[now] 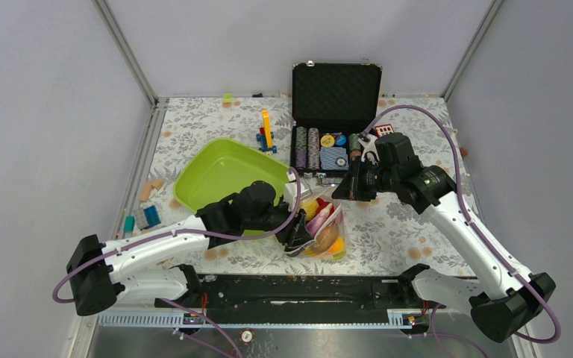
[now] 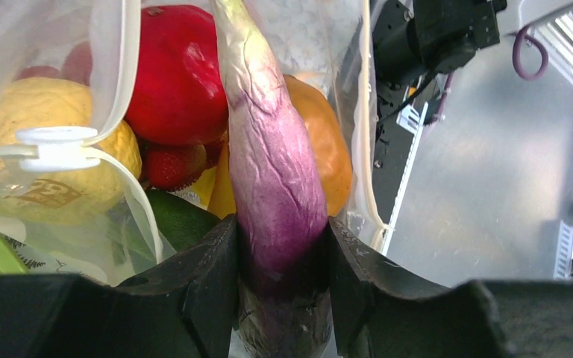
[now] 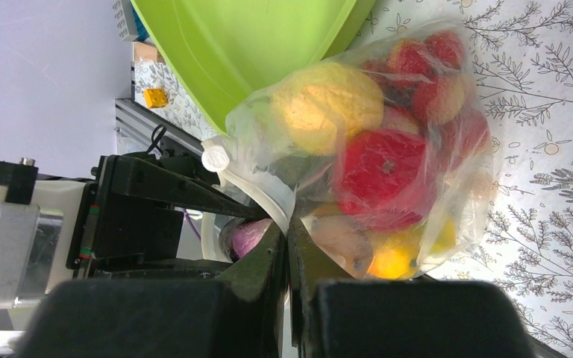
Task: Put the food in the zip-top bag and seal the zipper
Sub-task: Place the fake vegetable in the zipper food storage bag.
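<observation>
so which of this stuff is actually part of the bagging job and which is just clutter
Job: zip-top bag, purple eggplant in left tool, red fruit, yellow lemon, right tool pinching the bag's rim.
Lying about: lime-green tray, black case, poker chips, loose blocks.

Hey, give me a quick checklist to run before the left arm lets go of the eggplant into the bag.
1. Left end effector clamped on eggplant: ok.
2. Eggplant tip inside zip-top bag mouth: ok.
3. Right end effector pinching the bag's rim: ok.
4. Zipper slider clear of the eggplant: ok.
5. Zipper sealed: not ok, mouth open.
6. Other food all bagged: cannot tell.
</observation>
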`<act>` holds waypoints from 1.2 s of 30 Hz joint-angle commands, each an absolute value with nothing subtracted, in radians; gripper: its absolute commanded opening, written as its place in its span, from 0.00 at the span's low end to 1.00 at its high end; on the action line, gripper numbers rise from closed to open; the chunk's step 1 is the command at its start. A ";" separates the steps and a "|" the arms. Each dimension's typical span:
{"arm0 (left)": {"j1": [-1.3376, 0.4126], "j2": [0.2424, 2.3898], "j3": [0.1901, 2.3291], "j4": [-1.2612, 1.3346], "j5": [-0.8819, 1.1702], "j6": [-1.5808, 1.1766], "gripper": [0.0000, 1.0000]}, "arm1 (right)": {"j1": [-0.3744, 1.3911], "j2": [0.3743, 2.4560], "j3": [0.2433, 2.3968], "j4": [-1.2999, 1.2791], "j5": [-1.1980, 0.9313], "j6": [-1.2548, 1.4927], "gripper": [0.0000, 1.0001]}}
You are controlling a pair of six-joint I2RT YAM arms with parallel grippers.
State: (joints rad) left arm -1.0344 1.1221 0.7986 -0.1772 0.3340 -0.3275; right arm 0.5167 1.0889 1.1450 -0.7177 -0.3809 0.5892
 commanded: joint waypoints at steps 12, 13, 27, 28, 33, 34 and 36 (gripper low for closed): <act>-1.042 1.133 0.953 -0.211 0.217 -0.389 0.99 | 0.505 1.031 1.101 -0.629 -0.437 0.582 0.01; -1.042 1.108 0.953 -0.205 0.216 -0.390 0.99 | 0.505 1.030 1.100 -0.629 -0.440 0.579 0.02; -1.041 0.991 0.995 -0.409 -0.236 -0.395 0.99 | 0.505 1.023 1.116 -0.662 -0.482 0.472 0.03; -1.040 1.015 1.004 -0.421 -0.232 -0.391 0.99 | 0.504 1.025 1.118 -0.664 -0.487 0.467 0.03; -1.040 1.149 1.048 -0.403 -0.153 -0.384 0.91 | 0.505 1.032 1.116 -0.669 -0.498 0.454 0.04; -1.039 1.175 1.062 -0.401 -0.161 -0.388 0.88 | 0.505 1.032 1.114 -0.673 -0.503 0.451 0.04; -1.040 1.228 1.096 -0.397 -0.180 -0.395 0.82 | 0.505 1.034 1.117 -0.694 -0.512 0.431 0.05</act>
State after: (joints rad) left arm -1.0397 1.1652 1.0058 -0.4141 -0.1482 -0.3931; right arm 0.5125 1.0386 1.0943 -0.6682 -0.4660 0.4744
